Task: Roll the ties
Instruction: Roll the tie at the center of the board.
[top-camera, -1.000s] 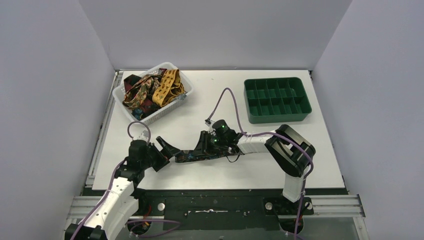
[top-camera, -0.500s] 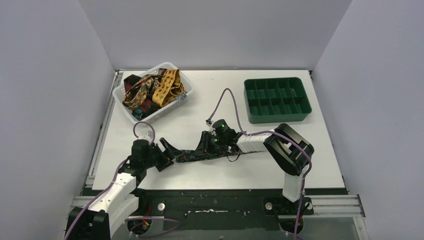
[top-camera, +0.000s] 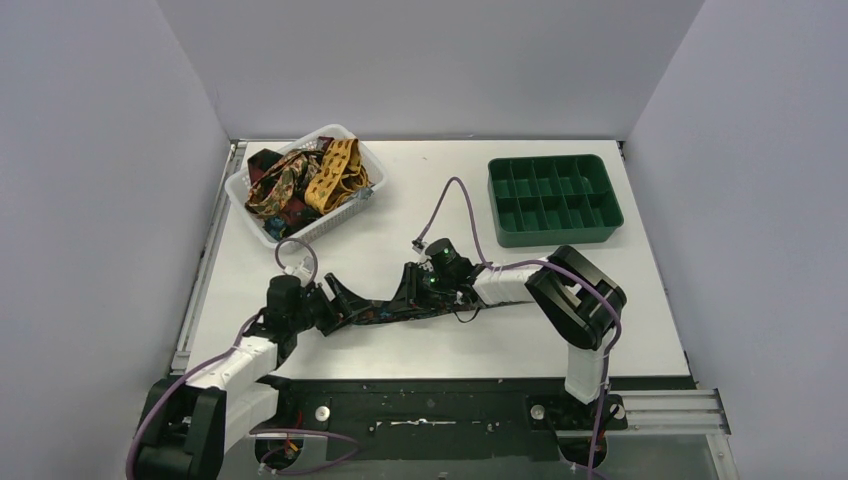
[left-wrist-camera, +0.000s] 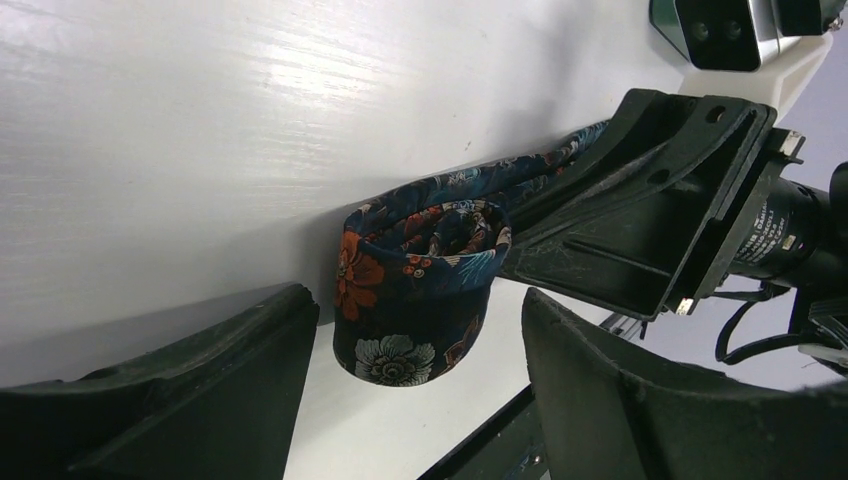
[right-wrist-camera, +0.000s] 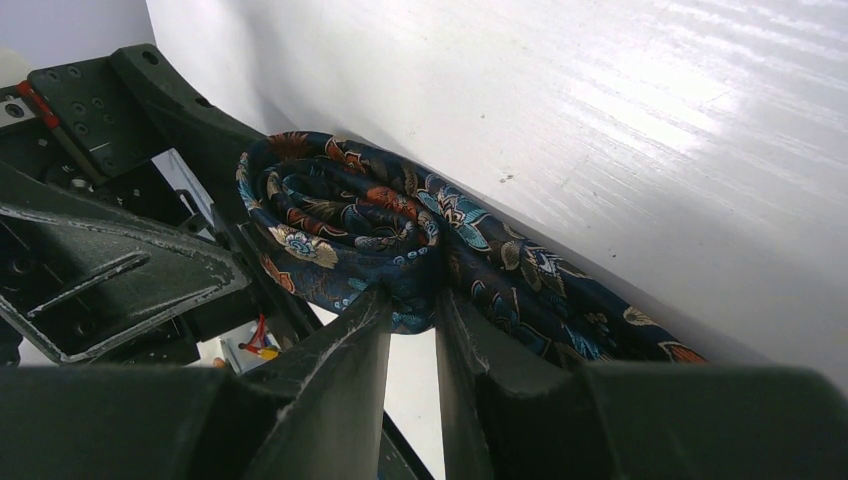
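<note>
Rolling is the step in hand, I judge, and it is partway done. The dark floral tie (top-camera: 385, 313) lies on the white table (top-camera: 420, 190) between my two arms. One end is wound into a small coil standing on its edge, and the rest trails flat toward the right arm.

In the left wrist view the left gripper (left-wrist-camera: 412, 345) stands wide, one finger on each side of the coil with a gap to both, so it holds nothing. The right gripper (right-wrist-camera: 410, 325) has its fingers drawn nearly together on a fold of the tie right at the coil's edge. I read that as a pinch on the fabric, though the contact itself is tucked out of sight.

The next move, as I see it, calls for the left fingers to close gently across the coil so it cannot spring open while more of the tail is wound on. The cloth looks silky and may slip.

The tabletop is smooth and faintly glossy, with plain pale walls on three sides. At the far left sits a white basket (top-camera: 237, 186) heaped with other ties (top-camera: 335, 170), mustard and dark red among them. At the far right is a green compartmented tray (top-camera: 553, 160). A purple cable (top-camera: 450, 192) arcs above the right wrist.
</note>
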